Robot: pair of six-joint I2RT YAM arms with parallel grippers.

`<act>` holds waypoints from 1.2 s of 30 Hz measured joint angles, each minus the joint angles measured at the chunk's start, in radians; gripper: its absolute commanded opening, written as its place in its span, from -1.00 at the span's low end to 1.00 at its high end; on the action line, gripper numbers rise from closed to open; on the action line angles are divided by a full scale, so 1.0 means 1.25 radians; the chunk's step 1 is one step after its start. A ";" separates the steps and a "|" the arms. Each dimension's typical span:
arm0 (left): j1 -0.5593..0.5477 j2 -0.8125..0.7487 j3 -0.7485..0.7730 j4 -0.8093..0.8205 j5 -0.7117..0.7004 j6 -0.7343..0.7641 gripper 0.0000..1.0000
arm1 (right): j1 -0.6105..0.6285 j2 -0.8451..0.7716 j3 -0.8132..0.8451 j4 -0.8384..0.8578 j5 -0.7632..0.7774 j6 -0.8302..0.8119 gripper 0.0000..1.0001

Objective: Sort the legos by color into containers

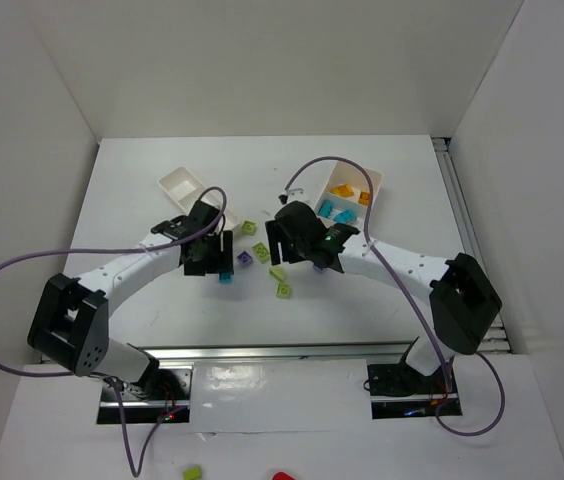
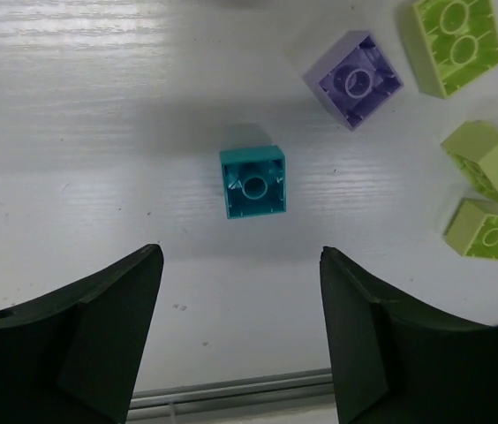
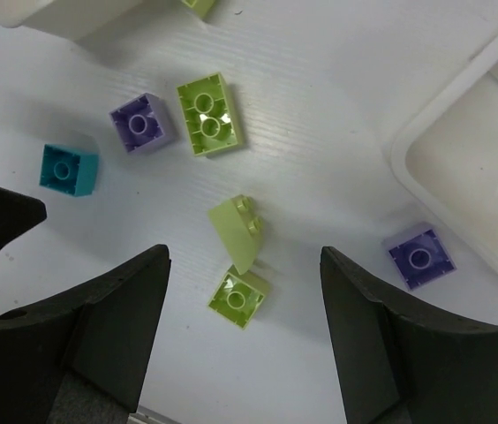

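Nearest, in front of the arm bases, a lime scrap [image 1: 193, 472] and a red thing [image 1: 282, 477] are cut off by the frame's edge, too small to identify. Both arms [image 1: 127, 268] reach forward and bend inward, so the wrists almost meet over the middle of the white table [image 1: 122, 200]. Purple cables [image 1: 22, 265] loop beside them. From above, each gripper's fingers show beside its wrist.

The left gripper [image 2: 240, 256] points straight down, fingers spread and holding nothing. The cyan brick [image 2: 253, 182] lies on the table just beyond its tips. Past it to the right are a purple brick [image 2: 355, 79] and three lime bricks [image 2: 486, 157], two of them clipped by the frame.

The right gripper [image 3: 245, 256] also hangs released over the table. A small lime cube [image 3: 240, 299] and a tipped lime wedge [image 3: 238, 231] lie on the table in the gap between its fingers, neither of them gripped. A second purple brick [image 3: 418, 256] sits just beside the big tray [image 1: 377, 178]. From above it is almost wholly hidden under the right arm.

Farther back, the big tray holds orange bricks [image 1: 347, 190] in its far part and cyan ones [image 1: 334, 211] at its near end. Its dividers are hard to make out. The small tray [image 1: 167, 183] lies at the far left, with another lime piece [image 1: 250, 228] near it. Plain white walls [image 1: 262, 60] close in the table on three sides.
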 measured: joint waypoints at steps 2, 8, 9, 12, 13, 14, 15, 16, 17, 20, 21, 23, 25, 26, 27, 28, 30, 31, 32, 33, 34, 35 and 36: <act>0.001 0.025 -0.011 0.020 0.006 -0.004 0.58 | 0.000 0.000 0.000 -0.002 0.014 0.001 0.52; 0.001 0.117 -0.014 0.082 0.014 -0.017 0.45 | 0.000 -0.019 0.000 -0.010 0.052 0.013 0.52; 0.001 0.130 -0.014 0.089 0.016 -0.020 0.41 | 0.000 -0.023 0.000 -0.012 0.058 0.014 0.52; 0.001 0.157 -0.014 0.101 0.018 -0.022 0.21 | 0.000 -0.037 0.000 -0.013 0.072 0.016 0.52; 0.000 0.163 -0.014 0.103 0.016 -0.023 0.16 | 0.000 -0.040 0.000 -0.014 0.075 0.016 0.52; -0.001 0.168 -0.013 0.103 0.012 -0.023 0.10 | 0.000 -0.043 0.000 -0.014 0.080 0.016 0.52; -0.003 0.171 -0.012 0.100 0.007 -0.023 -0.08 | -0.001 -0.045 0.000 -0.014 0.083 0.016 0.52; -0.004 0.172 -0.011 0.100 0.002 -0.027 -0.14 | -0.002 -0.046 0.000 -0.014 0.088 0.016 0.52; -0.005 0.172 -0.008 0.097 -0.004 -0.028 -0.18 | -0.004 -0.047 0.000 -0.016 0.093 0.016 0.52; -0.007 0.166 0.005 0.083 -0.016 -0.026 -0.30 | -0.010 -0.050 0.003 -0.033 0.113 0.014 0.52; -0.008 0.159 0.013 0.074 -0.020 -0.024 -0.33 | -0.016 -0.054 0.005 -0.040 0.123 0.012 0.52; -0.014 0.140 0.038 0.051 -0.023 -0.018 -0.33 | -0.039 -0.067 0.010 -0.058 0.138 0.005 0.52; -0.025 0.118 0.081 0.031 -0.021 -0.012 -0.33 | -0.077 -0.093 0.014 -0.070 0.150 -0.004 0.52; -0.036 0.108 0.112 0.027 -0.013 -0.006 -0.33 | -0.106 -0.116 0.015 -0.075 0.154 -0.009 0.52; -0.046 0.102 0.140 0.025 -0.005 0.002 -0.35 | -0.133 -0.140 0.015 -0.078 0.160 -0.012 0.52; -0.060 0.100 0.183 0.017 0.007 0.007 -0.35 | -0.161 -0.164 0.015 -0.079 0.164 -0.013 0.52; -0.089 0.114 0.276 0.023 0.033 0.023 -0.35 | -0.219 -0.214 0.019 -0.082 0.174 -0.016 0.52; -0.100 0.131 0.325 0.015 0.046 0.026 -0.35 | -0.249 -0.237 0.020 -0.082 0.179 -0.016 0.52; -0.110 0.154 0.374 0.021 0.062 0.028 -0.38 | -0.273 -0.258 0.022 -0.087 0.185 -0.015 0.52; -0.121 0.187 0.432 0.025 0.078 0.030 -0.38 | -0.296 -0.277 0.023 -0.092 0.187 -0.014 0.52; -0.130 0.225 0.486 0.032 0.097 0.031 -0.38 | -0.315 -0.294 0.023 -0.097 0.188 -0.012 0.52; -0.139 0.266 0.537 0.036 0.111 0.033 -0.38 | -0.337 -0.307 0.023 -0.107 0.190 -0.009 0.52; -0.148 0.308 0.582 0.042 0.123 0.039 -0.38 | -0.356 -0.317 0.023 -0.116 0.190 -0.006 0.52</act>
